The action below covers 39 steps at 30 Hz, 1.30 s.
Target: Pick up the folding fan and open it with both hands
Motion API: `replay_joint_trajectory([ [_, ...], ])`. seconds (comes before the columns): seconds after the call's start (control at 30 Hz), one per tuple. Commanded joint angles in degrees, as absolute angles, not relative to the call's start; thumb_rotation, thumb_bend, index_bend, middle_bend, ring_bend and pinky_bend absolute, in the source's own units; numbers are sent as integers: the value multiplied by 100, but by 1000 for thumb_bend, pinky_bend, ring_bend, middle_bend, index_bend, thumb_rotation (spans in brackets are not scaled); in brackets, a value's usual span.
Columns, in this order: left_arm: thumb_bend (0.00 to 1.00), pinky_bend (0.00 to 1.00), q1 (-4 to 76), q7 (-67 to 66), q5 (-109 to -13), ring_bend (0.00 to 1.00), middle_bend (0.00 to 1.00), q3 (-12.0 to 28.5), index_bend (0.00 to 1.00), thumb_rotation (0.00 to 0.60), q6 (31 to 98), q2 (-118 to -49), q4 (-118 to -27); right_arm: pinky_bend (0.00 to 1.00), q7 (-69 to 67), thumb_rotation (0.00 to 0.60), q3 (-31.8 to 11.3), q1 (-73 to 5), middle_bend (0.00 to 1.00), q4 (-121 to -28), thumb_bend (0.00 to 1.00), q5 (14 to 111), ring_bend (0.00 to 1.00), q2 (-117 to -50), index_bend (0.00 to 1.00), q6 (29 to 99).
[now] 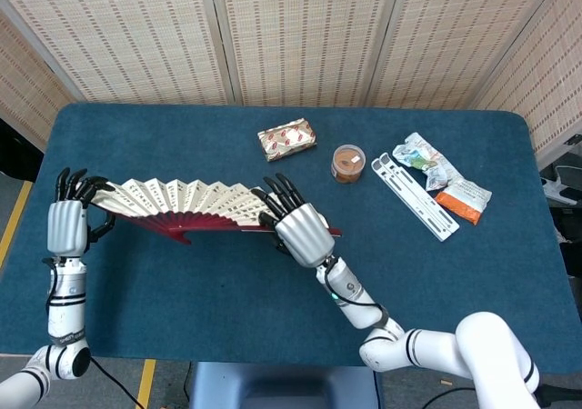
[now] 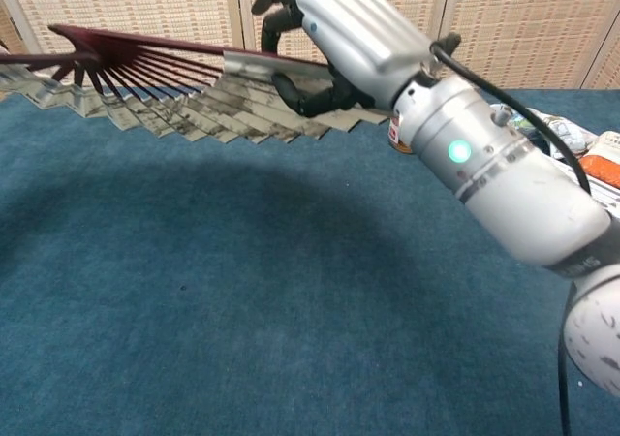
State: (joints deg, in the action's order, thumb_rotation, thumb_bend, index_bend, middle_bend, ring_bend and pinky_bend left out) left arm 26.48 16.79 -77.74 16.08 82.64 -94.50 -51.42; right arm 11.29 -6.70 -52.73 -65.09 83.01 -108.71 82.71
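The folding fan [image 1: 186, 205] is spread wide open and held in the air above the blue table [image 1: 427, 273]. It has dark red ribs and a pale paper leaf with ink painting [image 2: 208, 111]. My left hand [image 1: 68, 220] grips the fan's left end rib. My right hand [image 1: 300, 230] grips its right end rib, fingers wrapped around it [image 2: 354, 44]. In the head view the leaf tilts up and away, ribs nearest me. The chest view shows the fan from below, nearly edge-on; my left hand is outside that view.
At the back of the table lie a wrapped snack packet [image 1: 287, 138], a small round jar with orange contents [image 1: 347, 163], a white plastic rack [image 1: 414, 194] and several snack bags [image 1: 446, 177]. A bamboo screen [image 1: 300, 36] stands behind the table.
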Motion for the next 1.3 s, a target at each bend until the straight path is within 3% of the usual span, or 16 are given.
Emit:
replay_joint_trajectory([
  [0.03,519,16,2636,1728,-7926,94,258,1338,368,600,8213,-9851,-4374,0,980,600,-454,-5066,159,-6254,653,8516,0,-10999,628,8320],
  [0.2,507,14,2557,1814,-8017,72,217,1088,330,600,8062,-10185,-3637,0,993,600,-227,-4818,159,-6032,652,8686,0,-11083,522,8200],
  [0.33,499,12,2458,1872,-8124,54,177,887,295,600,8006,-10396,-3161,0,1168,600,-67,-4648,153,-6026,631,8816,0,-11023,380,8105],
  [0.4,473,7,2420,1857,-8173,32,134,786,239,600,7920,-10474,-2954,0,1375,600,-2,-4559,123,-6092,547,8812,0,-10962,265,7976],
  [0.47,421,1,2384,1864,-8222,3,41,706,88,600,7873,-10519,-2821,0,1580,600,21,-4483,74,-6220,435,8788,0,-10893,115,7886],
  [0.53,398,0,2343,1903,-8225,0,1,669,5,600,7816,-10559,-2723,0,1775,600,13,-4394,42,-6396,334,8772,0,-10808,16,7854],
  [0.73,373,0,2210,2230,-8273,0,0,525,0,600,7558,-10270,-3135,0,2320,600,73,-4124,0,-7105,177,8715,0,-10374,0,7721],
  [0.87,374,2,2155,2127,-8351,0,0,354,0,600,7287,-9740,-3911,0,2980,600,190,-4077,0,-7902,83,8280,0,-9767,0,6990],
  [1.0,373,3,2225,2104,-8336,0,0,124,0,600,6514,-8899,-5222,0,4208,600,119,-4300,0,-9064,30,6903,0,-8937,0,5700],
  [1.1,364,3,2472,2504,-8216,0,0,-73,0,600,5457,-8008,-6429,0,4877,600,-5,-4614,0,-9571,15,5837,0,-8520,0,5118],
  [1.2,359,1,2698,2891,-8141,0,0,-120,0,600,4834,-7289,-7272,0,5179,600,-71,-4829,0,-9933,4,5282,0,-8220,0,4996],
  [1.3,358,0,2688,3091,-8212,0,0,-47,0,600,5022,-6892,-7710,0,5069,600,-137,-4841,0,-10379,0,5192,0,-7855,0,5130],
])
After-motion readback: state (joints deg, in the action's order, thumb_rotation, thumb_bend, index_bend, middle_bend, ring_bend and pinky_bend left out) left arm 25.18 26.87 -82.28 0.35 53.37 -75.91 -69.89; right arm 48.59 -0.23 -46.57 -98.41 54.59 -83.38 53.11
